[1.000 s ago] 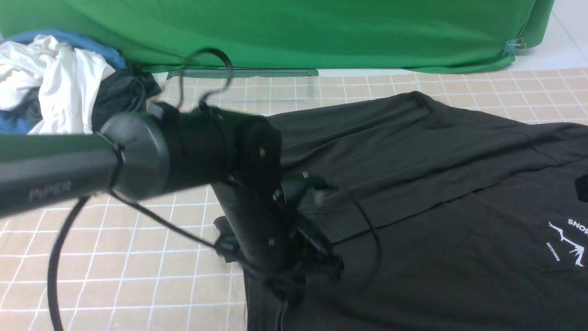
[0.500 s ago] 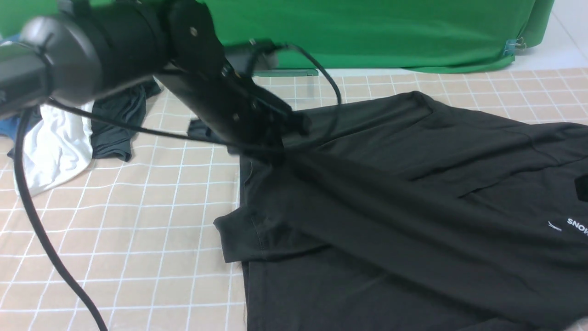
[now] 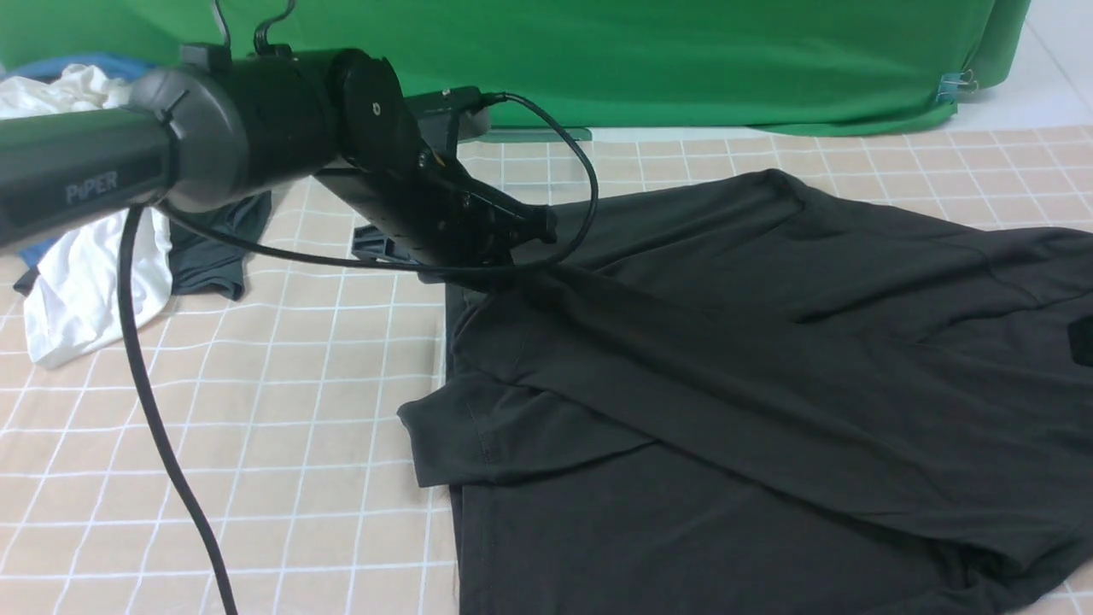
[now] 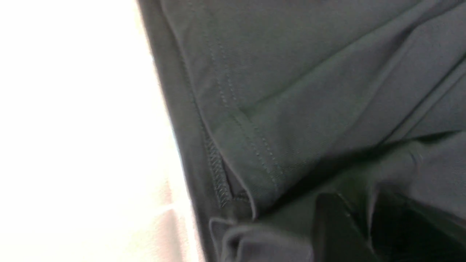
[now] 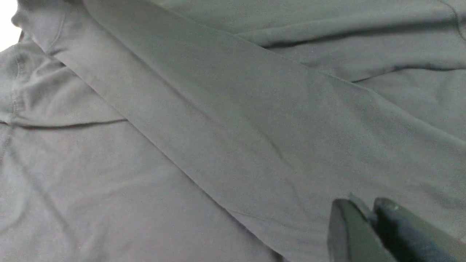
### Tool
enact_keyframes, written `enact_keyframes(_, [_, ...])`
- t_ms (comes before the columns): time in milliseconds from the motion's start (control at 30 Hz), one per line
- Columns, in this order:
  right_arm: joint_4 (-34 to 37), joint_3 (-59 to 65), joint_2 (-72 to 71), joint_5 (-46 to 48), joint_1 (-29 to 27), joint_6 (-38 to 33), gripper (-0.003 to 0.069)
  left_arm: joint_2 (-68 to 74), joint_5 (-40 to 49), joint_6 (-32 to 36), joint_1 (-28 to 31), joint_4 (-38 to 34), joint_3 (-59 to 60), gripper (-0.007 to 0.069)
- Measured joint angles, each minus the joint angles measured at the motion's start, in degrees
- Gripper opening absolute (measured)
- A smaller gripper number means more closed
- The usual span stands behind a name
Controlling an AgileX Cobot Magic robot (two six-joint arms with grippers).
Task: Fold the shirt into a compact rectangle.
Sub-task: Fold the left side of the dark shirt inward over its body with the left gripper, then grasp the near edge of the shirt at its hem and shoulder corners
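The black T-shirt [image 3: 794, 282] lies spread on the checked cloth [image 3: 256, 384], from centre to 3 o'clock. The left gripper [image 3: 515, 254] sits at its 10 o'clock corner, and I cannot tell its jaws' state in the bunched fabric. The right gripper [image 5: 362, 205] hovers empty over the shirt. Lower the left gripper's end, edges aligned, before letting go

A green cloth backdrop [image 3: 683, 51] hangs across the far side, a clip [image 3: 956, 84] at its lower right corner. The bench [image 3: 256, 384] shows peach, ruled with a white grid. Past the backdrop's right end a white surface [image 3: 1059, 77] shows; the light is even
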Motion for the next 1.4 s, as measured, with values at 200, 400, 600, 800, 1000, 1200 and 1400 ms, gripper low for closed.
enact_keyframes(200, [0.00, 0.00, 0.00, 0.24, 0.00, -0.05, 0.0109, -4.12, 7.63, -1.87, 0.05, 5.09, -7.27, 0.0409])
enact_keyframes(400, [0.00, 0.00, 0.00, 0.30, 0.00, -0.05, 0.0116, -11.90, 23.82, -1.99, 0.21, 5.83, -13.68, 0.0440])
enact_keyframes(600, [0.00, 0.00, 0.00, 0.30, 0.00, -0.05, 0.0125, -17.66, 30.44, 0.03, 0.51, 3.36, -5.11, 0.0080])
enact_keyframes(800, [0.00, 0.00, 0.00, 0.30, 0.00, -0.05, 0.0136, -23.07, 30.07, -1.10, 0.29, -10.19, 15.01, 0.0015])
enact_keyframes(1000, [0.00, 0.00, 0.00, 0.23, 0.00, 0.02, 0.0148, -22.84, 19.41, -5.55, -5.15, -17.32, 33.14, 0.0068])
enact_keyframes(1200, [0.00, 0.00, 0.00, -0.54, 0.00, 0.02, 0.0158, -22.19, 15.55, -16.55, -12.51, -13.85, 38.03, 0.0297])
enact_keyframes(1400, [0.00, 0.00, 0.00, -0.54, 0.00, -0.04, 0.0165, -20.88, 6.40, -24.11, -20.40, -13.60, 39.57, 0.0488])
